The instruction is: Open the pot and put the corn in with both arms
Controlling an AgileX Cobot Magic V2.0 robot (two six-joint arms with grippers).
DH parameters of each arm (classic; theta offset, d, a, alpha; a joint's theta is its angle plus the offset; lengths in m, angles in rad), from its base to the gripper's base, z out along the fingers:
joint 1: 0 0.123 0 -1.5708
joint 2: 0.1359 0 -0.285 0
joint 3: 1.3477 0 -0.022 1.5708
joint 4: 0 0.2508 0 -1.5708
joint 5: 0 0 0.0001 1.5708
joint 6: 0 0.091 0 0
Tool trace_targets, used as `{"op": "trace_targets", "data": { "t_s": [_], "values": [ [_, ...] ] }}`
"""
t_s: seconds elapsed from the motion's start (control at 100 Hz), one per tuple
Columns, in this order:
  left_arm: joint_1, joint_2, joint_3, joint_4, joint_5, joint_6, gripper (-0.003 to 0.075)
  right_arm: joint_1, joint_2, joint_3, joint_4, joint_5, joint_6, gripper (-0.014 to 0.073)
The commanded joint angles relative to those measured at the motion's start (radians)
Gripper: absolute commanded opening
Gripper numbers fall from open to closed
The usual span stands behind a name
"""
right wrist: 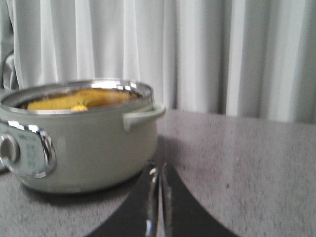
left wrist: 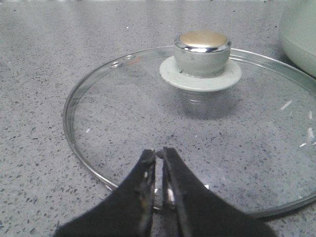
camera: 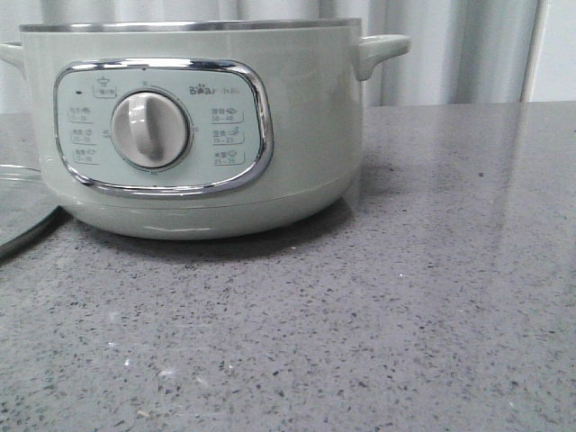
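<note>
The pale green pot (camera: 193,126) stands on the grey counter at the left, its dial panel facing me and its top open. In the right wrist view the pot (right wrist: 79,143) has the yellow corn (right wrist: 74,99) lying inside it below the steel rim. My right gripper (right wrist: 159,168) is shut and empty, low over the counter beside the pot. My left gripper (left wrist: 159,152) is shut and empty, above the near edge of the glass lid (left wrist: 197,128). Neither gripper shows in the front view.
The glass lid with its knob (left wrist: 201,52) lies flat on the counter to the left of the pot; its edge shows in the front view (camera: 22,216). A pale curtain (right wrist: 197,49) hangs behind the counter. Bare counter (camera: 432,270) lies right of the pot.
</note>
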Motion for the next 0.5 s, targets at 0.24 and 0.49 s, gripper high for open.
{"op": "trace_targets", "data": {
  "t_s": [0.24,0.49],
  "values": [
    [-0.001,-0.033,0.007,-0.013,-0.026,-0.009,-0.002,-0.106,0.007,0.178,-0.011,-0.284,0.002,-0.0066],
    [-0.001,-0.033,0.007,-0.013,-0.026,-0.009,-0.002,-0.322,-0.042,0.175,-0.018,-0.117,0.032,-0.0066]
  ]
}}
